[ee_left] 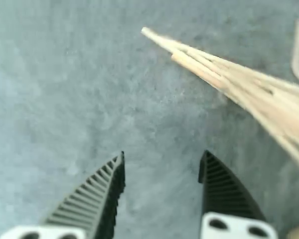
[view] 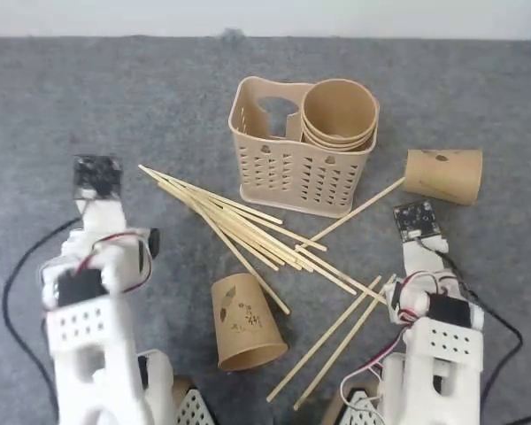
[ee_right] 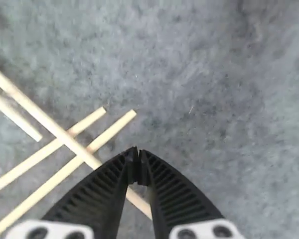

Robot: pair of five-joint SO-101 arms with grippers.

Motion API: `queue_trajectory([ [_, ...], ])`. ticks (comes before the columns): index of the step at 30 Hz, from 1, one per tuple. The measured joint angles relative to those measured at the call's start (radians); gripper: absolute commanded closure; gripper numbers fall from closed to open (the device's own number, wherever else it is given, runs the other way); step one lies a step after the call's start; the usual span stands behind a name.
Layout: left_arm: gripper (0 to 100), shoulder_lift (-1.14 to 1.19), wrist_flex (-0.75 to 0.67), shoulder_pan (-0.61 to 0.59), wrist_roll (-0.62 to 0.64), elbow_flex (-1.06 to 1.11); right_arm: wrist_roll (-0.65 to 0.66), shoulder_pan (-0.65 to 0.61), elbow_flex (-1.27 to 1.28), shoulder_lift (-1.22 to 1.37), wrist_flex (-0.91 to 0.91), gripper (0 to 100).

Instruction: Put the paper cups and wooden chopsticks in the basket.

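Left gripper [ee_left: 163, 154] hangs just above the grey mat [ee_left: 79, 74], fingers spread apart with nothing between them. The tips of the bundled chopsticks [ee_left: 229, 74] lie ahead of it and off to one side, near but not touching. Right gripper [ee_right: 137, 150] has its fingers pressed together and empty, and a single chopstick [ee_right: 40, 114] runs beneath the fingertips; we cannot tell whether they touch. From above, the bundle [view: 239, 226] fans on a diagonal, with one end by the left arm and the other spreading toward the right arm. Two more sticks [view: 336, 341] lie alongside the right arm. We judge them light, stiff, thin and prone to roll. They are best pinched across the long axis near mid-length, where the bundle is tightest. One fallen cup [view: 245, 323] lies on its side between the arms, base toward the basket [view: 292, 168] and mouth toward the arms. A second cup [view: 444, 175] lies beyond the right gripper, beside the basket, with its mouth pointing away from it. The paper is light and crushes easily, so we would take the wall at the rim with gentle closure. Stacked cups [view: 339, 111] already sit in one compartment of the basket.
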Motion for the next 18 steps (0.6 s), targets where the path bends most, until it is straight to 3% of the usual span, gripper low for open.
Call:
queue_trajectory([
  [6,77,-0.296,0.313,0.011,-0.339,-0.038,-0.002,-0.003,0.011,0.008,-0.006,99.0],
  [10,82,-0.295,0.585,0.155,-0.591,-0.107,-0.002,-0.003,0.012,0.008,-0.009,99.0],
  [18,84,-0.141,0.686,0.413,-0.802,-0.169,0.012,-0.003,0.012,0.008,-0.012,99.0],
])
